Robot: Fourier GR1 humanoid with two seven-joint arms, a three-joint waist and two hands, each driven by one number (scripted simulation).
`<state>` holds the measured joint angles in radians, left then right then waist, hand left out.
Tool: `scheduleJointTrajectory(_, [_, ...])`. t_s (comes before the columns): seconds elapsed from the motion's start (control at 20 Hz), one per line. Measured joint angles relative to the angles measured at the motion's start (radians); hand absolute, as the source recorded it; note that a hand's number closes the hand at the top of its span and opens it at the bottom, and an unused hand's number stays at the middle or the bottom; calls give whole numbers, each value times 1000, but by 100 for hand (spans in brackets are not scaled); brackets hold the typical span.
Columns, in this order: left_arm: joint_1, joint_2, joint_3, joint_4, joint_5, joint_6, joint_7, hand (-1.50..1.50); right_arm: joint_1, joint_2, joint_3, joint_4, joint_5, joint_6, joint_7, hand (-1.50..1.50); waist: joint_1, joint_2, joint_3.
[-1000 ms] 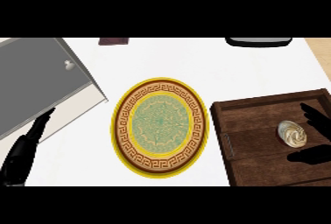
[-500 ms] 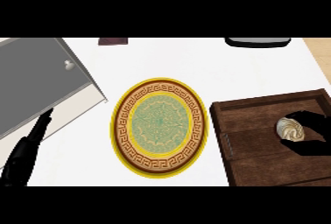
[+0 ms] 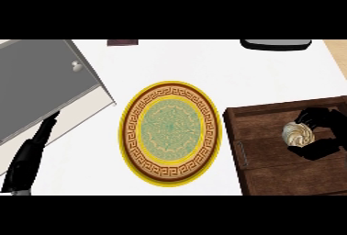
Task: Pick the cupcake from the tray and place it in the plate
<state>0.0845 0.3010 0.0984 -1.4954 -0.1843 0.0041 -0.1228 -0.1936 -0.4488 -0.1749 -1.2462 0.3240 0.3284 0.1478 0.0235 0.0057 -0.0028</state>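
Two hands in view. Right hand [image 3: 324, 133] curls its fingers round the cupcake [image 3: 297, 134], which sits in the dark wooden tray [image 3: 271, 174] at right. Left hand [image 3: 30, 153] rests at the lower left edge, fingers straight, holding nothing. Patterned plate [image 3: 170, 133] lies mid-counter [image 3: 203, 64], just left of the tray.

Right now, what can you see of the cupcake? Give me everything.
The cupcake is small and round, with pale cream swirled frosting. It sits inside the dark wooden tray, toward its right side, not on the plate. The right hand curls round it from the right, fingers above and below, hiding its far edge. Its base is not visible.
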Motion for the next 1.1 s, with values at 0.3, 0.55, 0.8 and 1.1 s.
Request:
scheduleJointTrajectory(0.3, [-58,-2,-34,5,-7,-27,0,0,-182,-139,189,15,211,39,-186,150,86,25,4])
scheduleJointTrajectory(0.55, [-65,-11,-37,14,-15,-17,-1,0,-335,-165,228,154,312,-74,-389,150,81,25,6])
scheduleJointTrajectory(0.8, [-48,-19,-29,14,-19,-2,-6,0,-454,-161,185,283,320,-207,-598,150,56,17,5])
scheduleJointTrajectory(1.1, [-39,-17,-9,20,-16,2,6,0,-573,-125,141,340,226,-171,-815,150,20,5,3])
